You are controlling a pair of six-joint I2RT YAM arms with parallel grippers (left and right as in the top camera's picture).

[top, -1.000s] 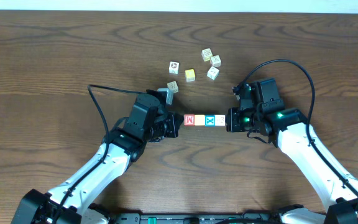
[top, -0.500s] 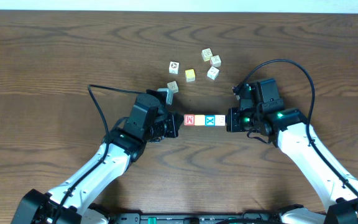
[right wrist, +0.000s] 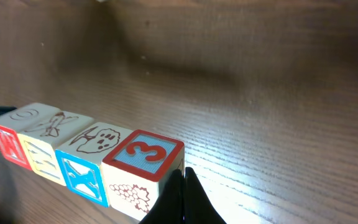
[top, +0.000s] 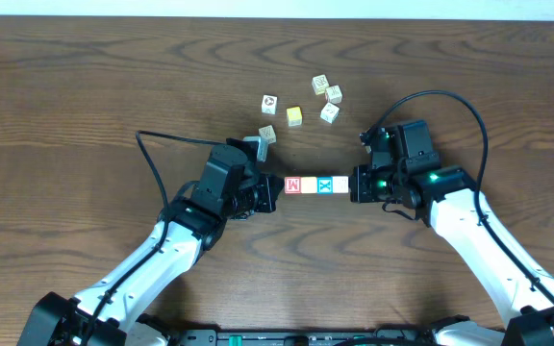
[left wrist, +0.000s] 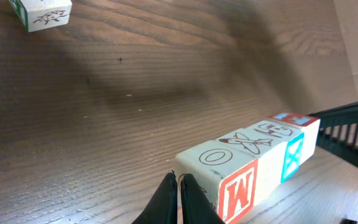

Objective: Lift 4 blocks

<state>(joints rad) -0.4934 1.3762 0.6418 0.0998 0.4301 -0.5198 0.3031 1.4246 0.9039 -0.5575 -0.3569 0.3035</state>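
Blocks: your row of four blocks (top: 316, 185) sits end to end above mid-surface (top: 85, 86), running left to right between your two arms.
Order: from your left it goes red block (top: 293, 185), yellow block (top: 309, 185), blue X block (top: 325, 185), whitish block (top: 340, 185), each one touching the next face to face.
Left side: your left fingers (left wrist: 179, 193) are clenched tight with nothing between them, tips butted right up against the red block's outer end, next to the face with the M.
Right side: same deal, your right fingers (right wrist: 183, 186) are pinched together on nothing, tips against the whitish block, the one with a red 3 on its far side.
Lifted?: yes, the row is clear of the wood.
Extras: the spare cubes (top: 295, 116) are scattered toward the far edge, apart from the row. One of them lies just beside your left arm's wrist.
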